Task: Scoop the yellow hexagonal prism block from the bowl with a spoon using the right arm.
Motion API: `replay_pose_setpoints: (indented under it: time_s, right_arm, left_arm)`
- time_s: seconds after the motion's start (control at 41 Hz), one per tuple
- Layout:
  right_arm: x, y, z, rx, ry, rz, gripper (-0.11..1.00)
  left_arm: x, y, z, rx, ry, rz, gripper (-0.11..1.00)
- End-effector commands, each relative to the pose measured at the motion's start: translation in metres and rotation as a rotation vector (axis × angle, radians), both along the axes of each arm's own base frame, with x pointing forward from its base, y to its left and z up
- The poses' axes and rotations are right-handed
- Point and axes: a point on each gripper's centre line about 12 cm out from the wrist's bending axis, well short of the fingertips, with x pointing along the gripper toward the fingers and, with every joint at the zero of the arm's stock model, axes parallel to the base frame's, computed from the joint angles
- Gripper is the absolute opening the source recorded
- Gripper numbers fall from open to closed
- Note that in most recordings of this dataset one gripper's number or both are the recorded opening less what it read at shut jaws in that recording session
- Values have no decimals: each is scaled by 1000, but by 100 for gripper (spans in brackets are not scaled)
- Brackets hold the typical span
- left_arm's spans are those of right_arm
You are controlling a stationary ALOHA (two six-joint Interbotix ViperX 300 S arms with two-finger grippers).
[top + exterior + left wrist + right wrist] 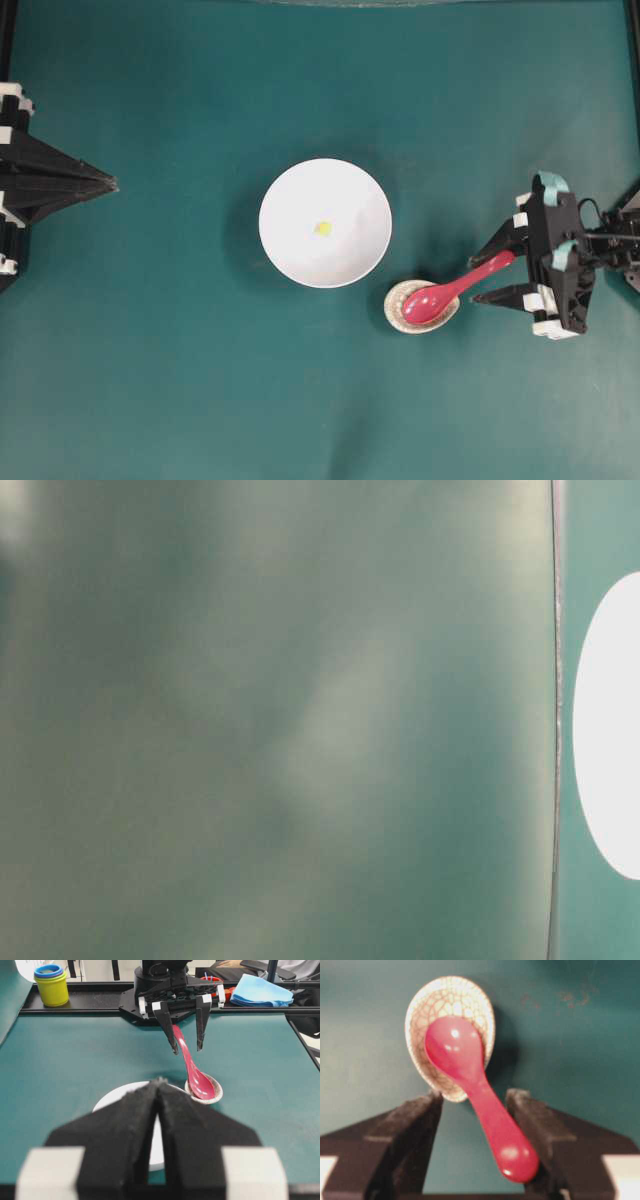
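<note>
The white bowl (298,252) sits mid-table with the tiny yellow block (323,228) inside it. The pink-red spoon (455,292) lies with its scoop in the speckled spoon rest (398,302), just right of the bowl, handle raised toward the right. My right gripper (478,280) is open, with a finger on each side of the handle. In the right wrist view the handle (500,1135) lies between the jaws (476,1095), its end close to the right finger. My left gripper (112,183) is shut and empty at the left edge, far from the bowl (115,1100).
In the left wrist view, stacked yellow and blue cups (51,982) and a blue cloth (265,990) lie beyond the table's black far rail. The table-level view is mostly blur, with the bowl's white edge (610,730) at its right.
</note>
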Motion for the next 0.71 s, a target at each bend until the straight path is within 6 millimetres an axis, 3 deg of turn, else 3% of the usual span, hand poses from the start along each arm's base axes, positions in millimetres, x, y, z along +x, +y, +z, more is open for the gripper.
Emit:
replay_pose_setpoints:
  time_s: [0.0, 0.684]
  right_arm:
    - [1, 2, 5, -23, -23, 30, 58]
    - [-3, -7, -2, -142, 7, 106, 58]
  left_arm:
    - [2, 0, 13, 5, -32, 1, 4]
    - [2, 0, 12, 6, -31, 1, 4]
